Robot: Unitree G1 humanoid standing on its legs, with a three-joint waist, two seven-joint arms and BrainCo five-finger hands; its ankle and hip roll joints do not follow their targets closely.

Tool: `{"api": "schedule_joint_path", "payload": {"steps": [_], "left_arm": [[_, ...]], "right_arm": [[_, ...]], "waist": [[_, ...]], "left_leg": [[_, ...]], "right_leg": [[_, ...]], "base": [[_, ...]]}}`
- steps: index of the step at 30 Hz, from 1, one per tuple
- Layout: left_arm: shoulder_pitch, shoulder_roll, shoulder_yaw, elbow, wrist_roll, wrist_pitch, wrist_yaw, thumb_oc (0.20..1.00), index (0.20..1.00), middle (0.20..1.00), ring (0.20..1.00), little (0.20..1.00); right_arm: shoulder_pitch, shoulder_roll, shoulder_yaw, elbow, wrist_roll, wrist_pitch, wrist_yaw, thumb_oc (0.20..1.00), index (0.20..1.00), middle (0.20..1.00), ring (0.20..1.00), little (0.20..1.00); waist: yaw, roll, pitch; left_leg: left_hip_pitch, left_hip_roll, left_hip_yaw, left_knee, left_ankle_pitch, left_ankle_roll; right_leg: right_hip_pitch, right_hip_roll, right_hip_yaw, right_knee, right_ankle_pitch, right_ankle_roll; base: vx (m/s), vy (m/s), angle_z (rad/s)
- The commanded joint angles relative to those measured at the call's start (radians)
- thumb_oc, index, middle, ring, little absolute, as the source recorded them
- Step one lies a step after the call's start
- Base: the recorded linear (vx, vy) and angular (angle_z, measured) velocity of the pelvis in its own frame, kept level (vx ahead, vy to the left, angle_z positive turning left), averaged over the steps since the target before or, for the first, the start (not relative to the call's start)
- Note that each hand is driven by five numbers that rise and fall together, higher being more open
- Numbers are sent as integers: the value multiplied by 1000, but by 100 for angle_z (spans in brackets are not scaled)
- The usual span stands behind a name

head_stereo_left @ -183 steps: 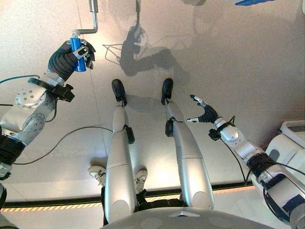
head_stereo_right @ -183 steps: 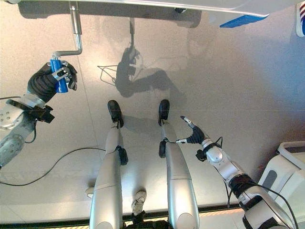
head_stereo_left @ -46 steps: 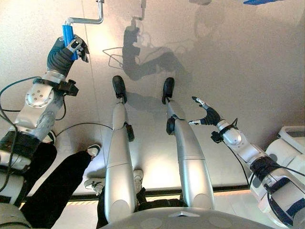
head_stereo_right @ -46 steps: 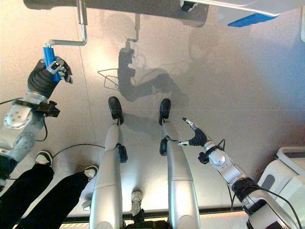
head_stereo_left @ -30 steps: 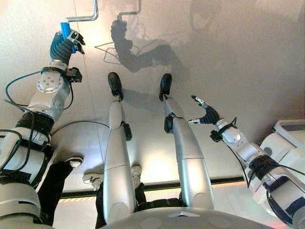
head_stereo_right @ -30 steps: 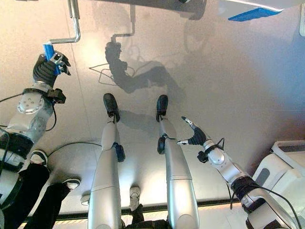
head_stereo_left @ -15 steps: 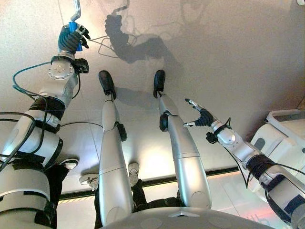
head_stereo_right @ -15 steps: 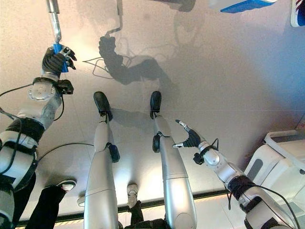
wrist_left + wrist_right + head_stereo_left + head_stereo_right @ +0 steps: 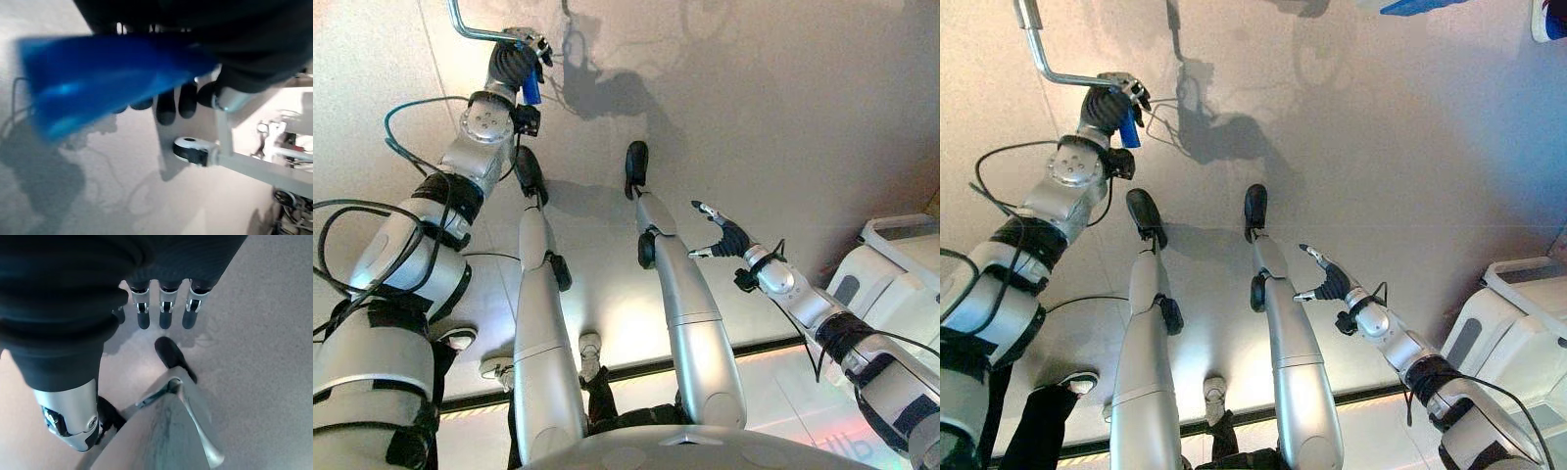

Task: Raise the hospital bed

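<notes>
Item one: the crank, a bent silver rod at the far left of the scene, ending in a blue grip. We find the grip inside our left hand, whose fingers are curled round it; in the left wrist view the blue grip crosses in front of the dark fingertips, confirming a closed hold. The rod runs from the hand toward the far left and turns up out of the frame.

Item two: our right hand, near right, hanging over the floor beside the body. Its fingers are straight and spread, holding nothing and touching nothing.

Item three: the hospital bed itself. We see only a blue-edged part of it at the far edge of the right eye view, and a castor on a pale frame member past the left hand in the left wrist view. We cannot tell from here how high the bed stands.

Step in hand, by our judgement: cranking, mid-turn. The next move calls for carrying the grip round its circle without loosening the hold, keeping the wrist in line with the rod.

Containers: we see none. A white-grey unit stands at the near right; its contents, if any, are not visible.
</notes>
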Motion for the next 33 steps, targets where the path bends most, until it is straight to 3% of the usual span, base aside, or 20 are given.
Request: {"api": "schedule_joint_path", "payload": {"steps": [1, 8, 15, 23, 33], "left_arm": [[-50, -29, -15, -126, 49, -70, -25, 200, 200, 200, 200, 200], [-6, 43, -80, -409, -53, -111, -57, 200, 200, 200, 200, 200], [121, 250, -66, -718, -164, -146, -100, 200, 200, 200, 200, 200], [404, 466, 101, -966, -233, -168, -157, 200, 200, 200, 200, 200], [747, 567, 369, -1109, -270, -183, -193, 200, 200, 200, 200, 200]], "right_arm": [[3, 3, 26, 10, 22, -9, 2, 1000, 1000, 1000, 1000, 1000], [37, 1, 2, 10, 6, -2, -11, 1000, 1000, 1000, 1000, 1000], [89, -6, -40, -6, -4, 0, -17, 1000, 1000, 1000, 1000, 1000], [139, -21, -86, -40, -6, -8, -10, 1000, 1000, 1000, 1000, 1000], [187, -43, -122, -53, -18, -22, 8, 1000, 1000, 1000, 1000, 1000]], "waist": [[10, -28, -1], [28, 0, -1], [56, 25, -1], [85, 41, -1], [115, 51, -1]], "left_leg": [[81, -42, 26, 173, -243, 41], [87, -53, 25, 162, -233, 41], [104, -61, 21, 144, -222, 38], [115, -67, 21, 137, -218, 37], [131, -73, 17, 127, -215, 39]], "right_leg": [[58, 42, 39, -86, 86, 124], [63, 36, 32, -84, 86, 123], [78, 28, 24, -85, 86, 126], [88, 17, 15, -82, 86, 128], [109, 8, 5, -88, 85, 132]], "base": [[0, 0, 0], [0, 0, 0], [0, 0, 0], [0, 4, 1], [0, 1, 0]]}}
